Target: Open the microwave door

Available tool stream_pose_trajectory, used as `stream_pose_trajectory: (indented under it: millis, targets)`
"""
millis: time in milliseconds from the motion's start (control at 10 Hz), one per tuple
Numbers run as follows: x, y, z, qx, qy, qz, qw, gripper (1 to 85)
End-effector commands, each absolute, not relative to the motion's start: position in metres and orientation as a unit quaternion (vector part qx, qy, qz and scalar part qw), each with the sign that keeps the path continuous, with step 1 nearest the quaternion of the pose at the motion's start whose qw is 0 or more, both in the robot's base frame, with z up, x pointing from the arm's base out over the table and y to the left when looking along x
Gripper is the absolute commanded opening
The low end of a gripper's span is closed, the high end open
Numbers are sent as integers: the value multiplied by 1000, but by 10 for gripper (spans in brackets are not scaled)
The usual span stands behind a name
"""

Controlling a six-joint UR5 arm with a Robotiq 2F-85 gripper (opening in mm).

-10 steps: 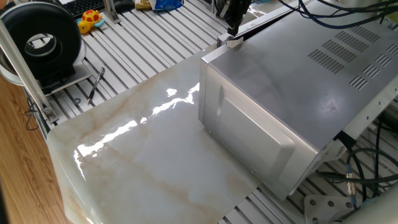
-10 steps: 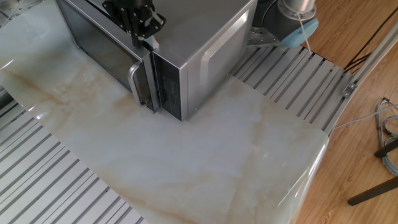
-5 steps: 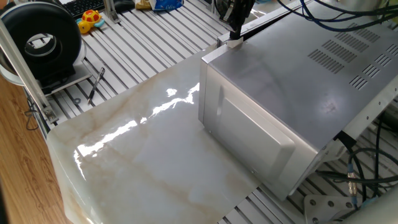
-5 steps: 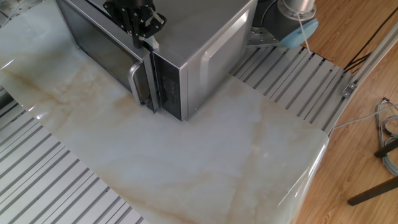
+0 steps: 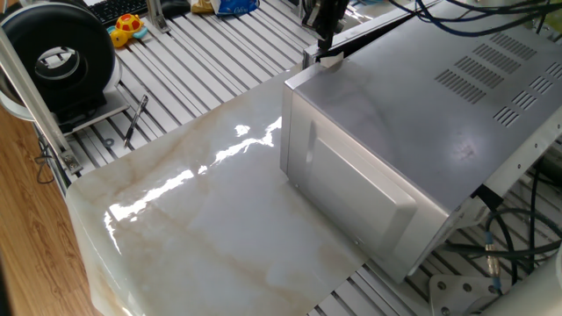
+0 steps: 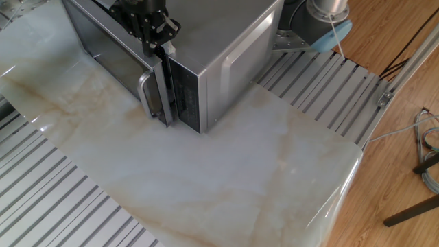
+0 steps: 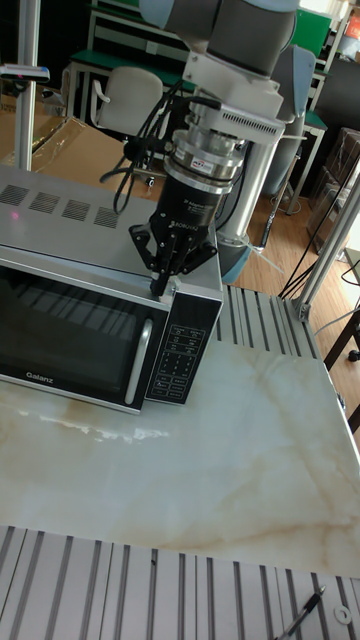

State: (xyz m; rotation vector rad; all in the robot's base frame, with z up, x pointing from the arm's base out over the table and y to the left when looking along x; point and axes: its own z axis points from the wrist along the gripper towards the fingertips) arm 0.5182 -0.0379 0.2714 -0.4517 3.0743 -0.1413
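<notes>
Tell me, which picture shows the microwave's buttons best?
The tall fixed view: the keypad faces that camera beside the microwave door. The other fixed view shows the keypad only as a dark, steeply angled strip. In one fixed view it is hidden.

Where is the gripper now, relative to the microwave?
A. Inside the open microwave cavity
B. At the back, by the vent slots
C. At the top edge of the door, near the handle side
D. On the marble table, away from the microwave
C: the gripper reaches down to the top edge of the microwave door, just above the handle and beside the keypad panel of the microwave.
</notes>
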Motion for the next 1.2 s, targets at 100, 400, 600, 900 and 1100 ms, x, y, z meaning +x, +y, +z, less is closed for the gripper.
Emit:
stream_pose_trajectory:
  millis: [100,400,600,900,1100]
  targets:
    - [519,-21,277,-147,989,-28,12,13]
    - [506,-21,276,-138,990,-12,12,13]
    - [501,-28,271,-141,990,-13,14,13]
    - [500,-30,269,-146,989,-13,14,13]
    - [500,-32,268,-147,989,-15,14,13]
